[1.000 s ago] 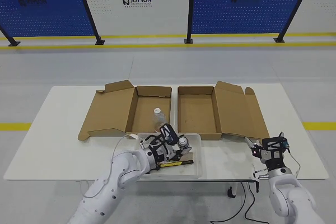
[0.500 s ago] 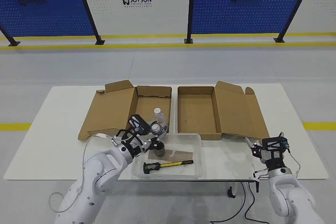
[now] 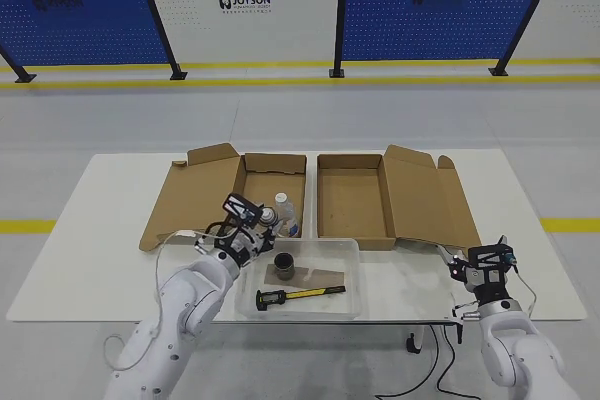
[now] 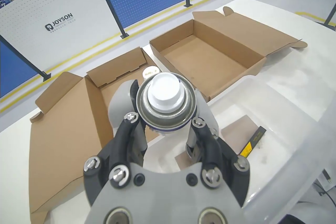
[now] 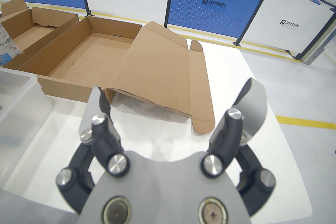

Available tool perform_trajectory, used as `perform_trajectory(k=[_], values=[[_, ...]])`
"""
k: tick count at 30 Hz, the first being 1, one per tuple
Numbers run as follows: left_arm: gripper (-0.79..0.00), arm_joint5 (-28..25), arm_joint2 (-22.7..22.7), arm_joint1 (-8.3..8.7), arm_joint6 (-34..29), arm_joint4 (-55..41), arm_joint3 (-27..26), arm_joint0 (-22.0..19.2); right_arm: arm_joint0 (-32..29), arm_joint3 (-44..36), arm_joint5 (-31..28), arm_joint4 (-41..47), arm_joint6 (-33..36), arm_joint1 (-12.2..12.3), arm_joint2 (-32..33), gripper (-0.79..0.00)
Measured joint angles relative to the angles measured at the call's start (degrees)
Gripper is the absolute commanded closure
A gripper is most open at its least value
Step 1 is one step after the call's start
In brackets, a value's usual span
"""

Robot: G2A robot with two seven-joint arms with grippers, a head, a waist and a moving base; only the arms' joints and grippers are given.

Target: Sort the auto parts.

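My left gripper (image 3: pixel 252 228) is shut on a metal spray can (image 3: pixel 267 216) with a white nozzle (image 4: pixel 164 93). It holds the can above the front edge of the left cardboard box (image 3: pixel 252 195). A clear bottle with a white cap (image 3: pixel 284 208) stands in that box, just behind the can (image 4: pixel 150 71). The clear plastic tray (image 3: pixel 352 262) holds a dark cylindrical part (image 3: pixel 283 265), a brown sheet (image 3: pixel 321 272) and a black and yellow tool (image 3: pixel 302 294). My right gripper (image 3: pixel 486 260) stands open over the table's right front, holding nothing (image 5: pixel 174 93).
The right cardboard box (image 3: pixel 352 200) lies open with a bare floor (image 5: pixel 86 57). Its lid flap (image 3: pixel 427 195) spreads toward the right gripper. The left box's flap (image 3: pixel 192 198) lies out to the left. White table (image 3: pixel 100 240) stretches left of the boxes.
My left arm has lifted the spray can out of the clear tray and carried it left and back to the left box. The right arm has not moved.
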Motion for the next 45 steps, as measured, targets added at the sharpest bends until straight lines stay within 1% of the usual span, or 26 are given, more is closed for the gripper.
perform_trajectory(k=[5, 10, 14, 22, 25, 32, 45], values=[[0.0, 1.5, 2.0, -0.53, -0.3, 0.3, 3.8, -2.9, 0.0, 0.0, 0.0, 0.0, 0.0, 0.0, 0.0, -0.785], [0.0, 2.1, 2.2, -0.74, 0.1, -0.1, 6.1, -4.2, 0.0, 0.0, 0.0, 0.0, 0.0, 0.0, 0.0, -0.785], [0.0, 2.7, 1.9, -0.75, -0.2, 0.8, 7.8, -4.9, 0.0, 0.0, 0.0, 0.0, 0.0, 0.0, 0.0, -0.785], [0.0, 4.1, 0.0, -0.77, 2.1, -0.5, 11.0, -5.1, 0.0, 0.0, 0.0, 0.0, 0.0, 0.0, 0.0, -0.785], [0.0, 4.4, 0.4, -0.96, 2.9, -0.5, 13.0, -6.3, 0.0, 0.0, 0.0, 0.0, 0.0, 0.0, 0.0, -0.785], [0.0, 4.8, 2.1, -1.58, 4.6, 0.4, 18.8, -10.4, 0.0, 0.0, 0.0, 0.0, 0.0, 0.0, 0.0, -0.785], [0.0, 4.6, 4.6, -2.81, 7.2, -1.2, 29.5, -15.5, 0.0, 0.0, 0.0, 0.0, 0.0, 0.0, 0.0, -0.785]])
